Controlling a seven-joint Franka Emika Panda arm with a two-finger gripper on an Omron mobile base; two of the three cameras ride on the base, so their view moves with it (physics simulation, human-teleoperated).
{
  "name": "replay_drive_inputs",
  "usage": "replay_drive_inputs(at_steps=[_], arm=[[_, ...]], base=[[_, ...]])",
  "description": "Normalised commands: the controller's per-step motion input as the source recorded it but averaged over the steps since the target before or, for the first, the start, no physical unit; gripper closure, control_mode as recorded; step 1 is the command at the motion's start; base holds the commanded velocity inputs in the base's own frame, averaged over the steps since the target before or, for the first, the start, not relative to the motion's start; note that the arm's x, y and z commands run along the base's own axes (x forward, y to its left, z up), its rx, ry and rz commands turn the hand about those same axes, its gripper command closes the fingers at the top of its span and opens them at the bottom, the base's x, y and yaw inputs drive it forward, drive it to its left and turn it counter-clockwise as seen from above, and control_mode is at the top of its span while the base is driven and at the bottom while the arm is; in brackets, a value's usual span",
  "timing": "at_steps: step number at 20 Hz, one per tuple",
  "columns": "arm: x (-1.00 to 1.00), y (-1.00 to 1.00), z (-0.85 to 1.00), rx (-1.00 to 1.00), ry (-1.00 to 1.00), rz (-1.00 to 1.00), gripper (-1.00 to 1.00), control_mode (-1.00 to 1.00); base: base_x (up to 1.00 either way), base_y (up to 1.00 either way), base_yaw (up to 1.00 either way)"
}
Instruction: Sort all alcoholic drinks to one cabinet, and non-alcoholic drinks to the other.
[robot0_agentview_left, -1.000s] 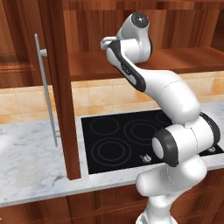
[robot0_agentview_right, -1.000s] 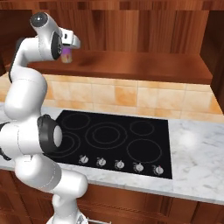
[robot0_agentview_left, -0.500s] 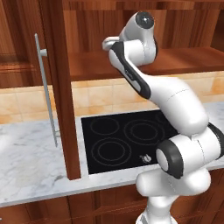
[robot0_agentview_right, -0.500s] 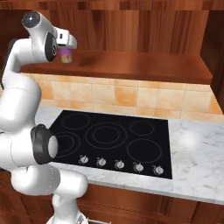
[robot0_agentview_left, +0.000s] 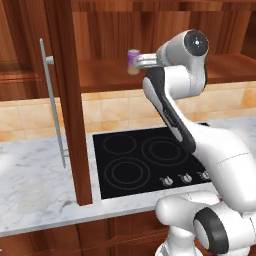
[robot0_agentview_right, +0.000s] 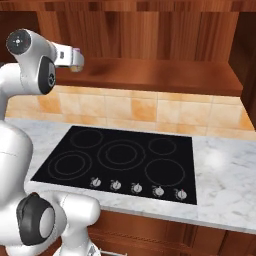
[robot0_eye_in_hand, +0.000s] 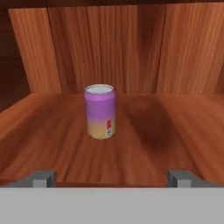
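purple can (robot0_agentview_right: 76, 59) in plain view just past gripper

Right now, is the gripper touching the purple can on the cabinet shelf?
Apart. In the hand view the purple can stands upright on the shelf, well ahead of the open gripper, with bare wood between it and both fingertips.

- The can (robot0_eye_in_hand: 101, 112) stands upright on the cabinet shelf (robot0_eye_in_hand: 175, 131), which we see above the cooktop (robot0_agentview_right: 120, 160)
- The open door (robot0_agentview_left: 67, 100) hangs left of it, seemingly over the counter (robot0_agentview_left: 35, 185)
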Motion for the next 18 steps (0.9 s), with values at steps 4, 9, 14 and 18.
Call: replay_drive_inputs(at_steps=[4,9,14,18], arm=[[-1.0,-0.38,0.0,0.0,0.01,0.0,-1.0,-1.0],[-1.0,-0.31,0.0,0.0,0.09,0.0,-1.0,-1.0],[-1.0,-0.23,0.0,0.0,0.16,0.0,-1.0,-1.0],[-0.86,-0.1,-0.11,-0.03,0.25,0.0,-1.0,-1.0]], base=[[0.0,0.0,0.0],[0.0,0.0,0.0],[0.0,0.0,0.0],[0.0,0.0,0.0]])
